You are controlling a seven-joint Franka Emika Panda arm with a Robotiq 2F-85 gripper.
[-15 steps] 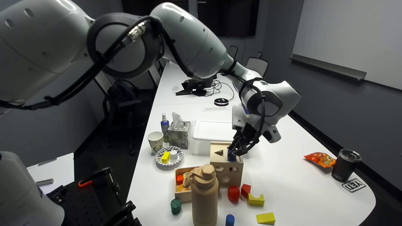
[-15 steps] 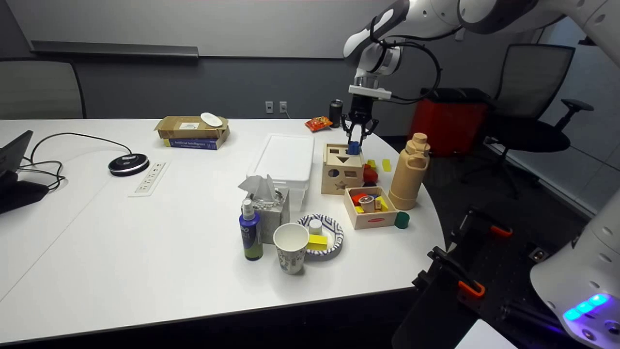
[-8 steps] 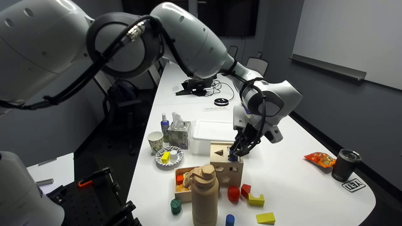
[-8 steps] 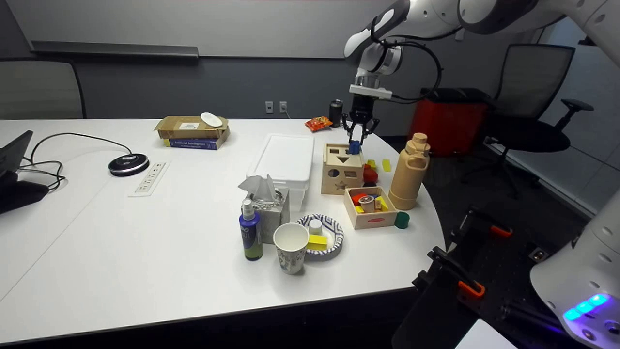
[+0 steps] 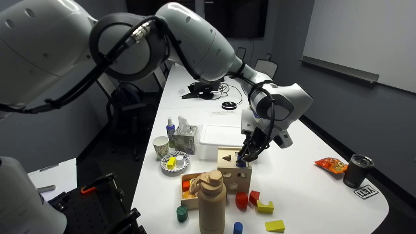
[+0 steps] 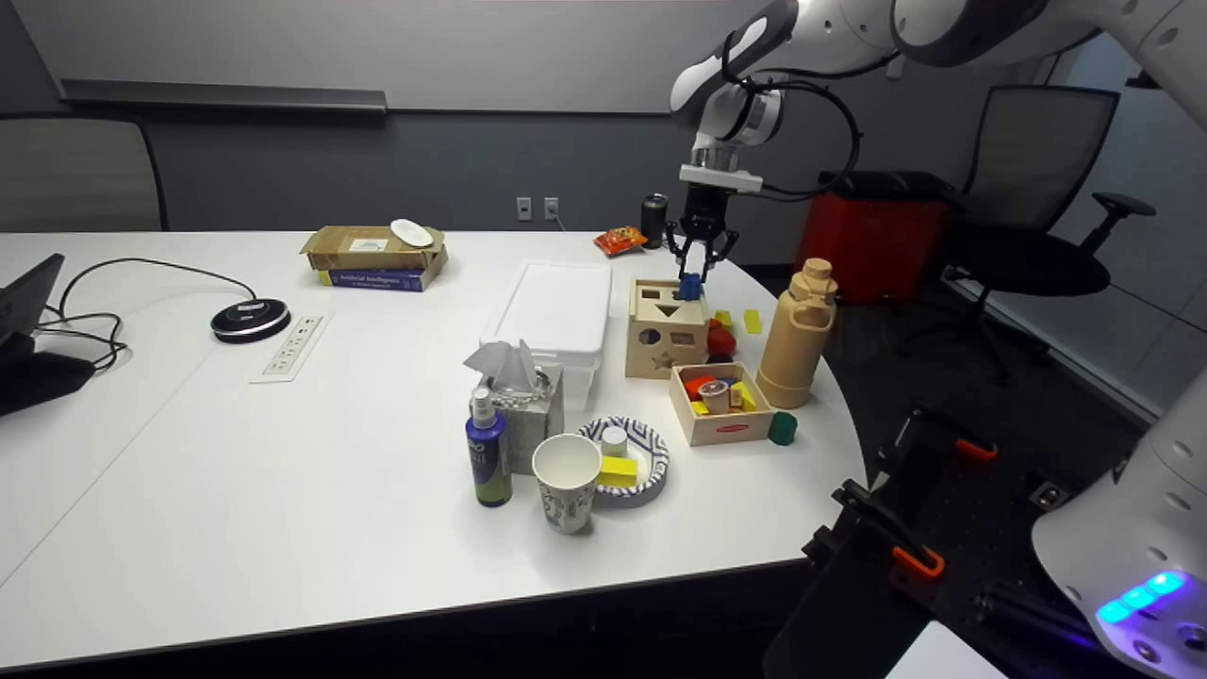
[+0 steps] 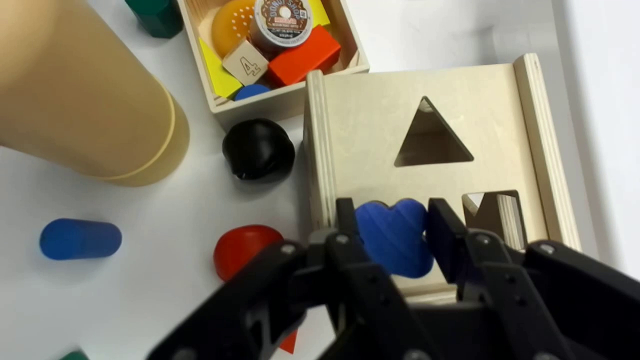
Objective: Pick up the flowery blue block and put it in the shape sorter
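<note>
If rotated wrongly, the blue flower-shaped block (image 7: 395, 242), which the black claw (image 7: 391, 215) pinches, may jam atop the pale wooden cube-shaped sorter (image 7: 367, 125).

Flowery blue block (image 7: 392, 242), lobed, is upright at a top corner of pale wooden shape sorter (image 7: 375, 125); insertion depth unclear.

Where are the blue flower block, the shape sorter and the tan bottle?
Blue flower block (image 7: 392, 236): in the wrist view, on its top face.
Shape sorter (image 6: 666, 345): in an exterior view, on the wall facing the camera.
Tan bottle (image 5: 212, 208): in an exterior view, on its main body.
</note>
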